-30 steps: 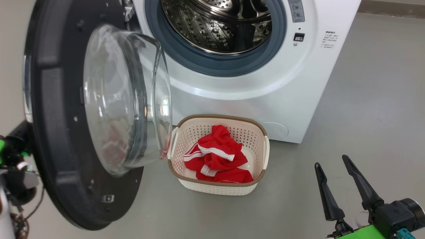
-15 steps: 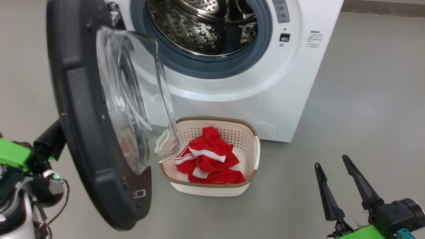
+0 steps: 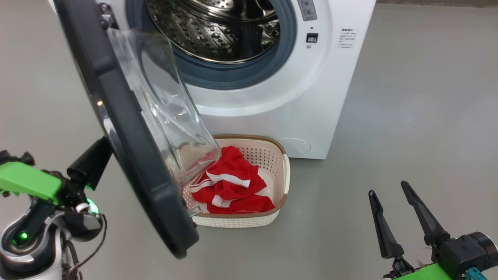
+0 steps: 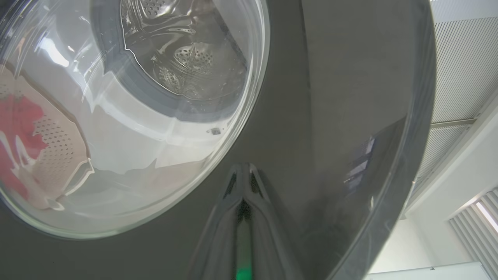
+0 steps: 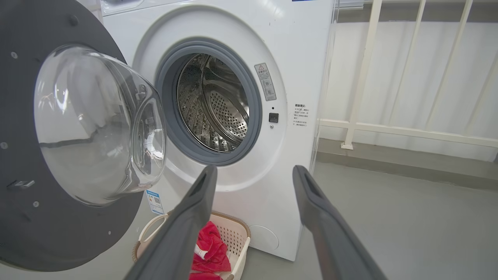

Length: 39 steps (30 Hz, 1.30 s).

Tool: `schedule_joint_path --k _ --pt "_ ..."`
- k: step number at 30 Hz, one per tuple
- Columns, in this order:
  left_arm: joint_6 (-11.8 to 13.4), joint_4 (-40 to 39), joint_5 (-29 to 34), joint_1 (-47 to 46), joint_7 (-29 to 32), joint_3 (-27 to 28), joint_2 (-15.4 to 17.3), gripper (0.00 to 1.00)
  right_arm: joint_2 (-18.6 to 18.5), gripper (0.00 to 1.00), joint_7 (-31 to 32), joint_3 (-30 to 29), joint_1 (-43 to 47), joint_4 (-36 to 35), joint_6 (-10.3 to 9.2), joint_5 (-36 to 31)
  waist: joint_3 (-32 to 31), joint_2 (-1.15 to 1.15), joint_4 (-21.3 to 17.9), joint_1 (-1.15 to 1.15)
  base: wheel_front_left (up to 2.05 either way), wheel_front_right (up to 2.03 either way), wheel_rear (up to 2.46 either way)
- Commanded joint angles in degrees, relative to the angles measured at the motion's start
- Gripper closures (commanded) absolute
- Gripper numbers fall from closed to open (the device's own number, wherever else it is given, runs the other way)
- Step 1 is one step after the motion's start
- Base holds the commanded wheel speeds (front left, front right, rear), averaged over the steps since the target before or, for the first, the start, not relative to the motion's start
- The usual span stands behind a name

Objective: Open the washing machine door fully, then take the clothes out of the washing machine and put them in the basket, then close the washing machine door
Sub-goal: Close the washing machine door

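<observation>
The washing machine door [image 3: 124, 128] stands half swung, seen nearly edge-on, its glass bowl [image 3: 171, 116] facing the washing machine [image 3: 272, 109]. The steel drum [image 3: 210, 31] looks bare inside. My left gripper [image 4: 242, 168] is shut, its tips pressed against the door's glossy black outer face [image 4: 330, 97]; the left arm [image 3: 29, 181] sits behind the door. The red clothes [image 3: 229, 186] lie in the cream basket [image 3: 286, 175] on the floor in front of the machine, partly under the door. My right gripper [image 3: 391, 188] hangs open and holds nothing, low at the right, apart from everything.
Grey floor [image 3: 408, 116] stretches to the right of the machine. A white railing [image 5: 362, 77] stands beside the machine against the wall. The door's latch hook [image 3: 194, 211] hangs just over the basket's near left rim.
The door has swung toward the machine, from facing me to nearly edge-on, with my left arm following behind it. The head camera has turned. The right gripper has moved slightly.
</observation>
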Motion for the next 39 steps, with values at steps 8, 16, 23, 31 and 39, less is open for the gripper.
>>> schedule_joint_path --k 8,16,23,31,39 --pt "-2.55 -2.13 -3.38 0.11 -2.38 -2.70 0.65 1.00 -0.77 0.00 -0.37 0.77 -2.94 -1.80 0.35 0.51 1.82 0.00 -2.71 0.00 0.00 0.00 0.00" --pt "-4.20 -2.23 -5.21 -0.56 -4.55 -5.45 0.65 1.00 -0.77 0.00 -0.37 0.88 -3.74 -1.97 0.35 0.53 3.32 0.00 -4.53 0.00 0.00 0.00 0.00" --pt "-5.59 -1.65 -6.88 -2.31 -6.12 -7.51 0.65 1.00 -0.77 0.00 -0.37 0.86 -4.52 -2.07 0.35 0.60 4.71 0.00 -6.08 0.00 0.00 0.00 0.00" --pt "-7.68 0.84 -6.14 -5.43 -8.75 -8.86 0.65 1.00 -0.77 0.00 -0.37 0.99 -5.41 -1.99 0.35 0.79 5.98 0.00 -7.99 0.00 0.00 0.00 0.00" --pt "-9.90 4.71 -7.32 -9.69 -10.93 -11.43 0.64 1.00 -0.77 0.00 -0.37 0.92 -6.01 -1.97 0.35 0.84 7.33 0.00 -10.58 0.00 0.00 0.00 0.00"
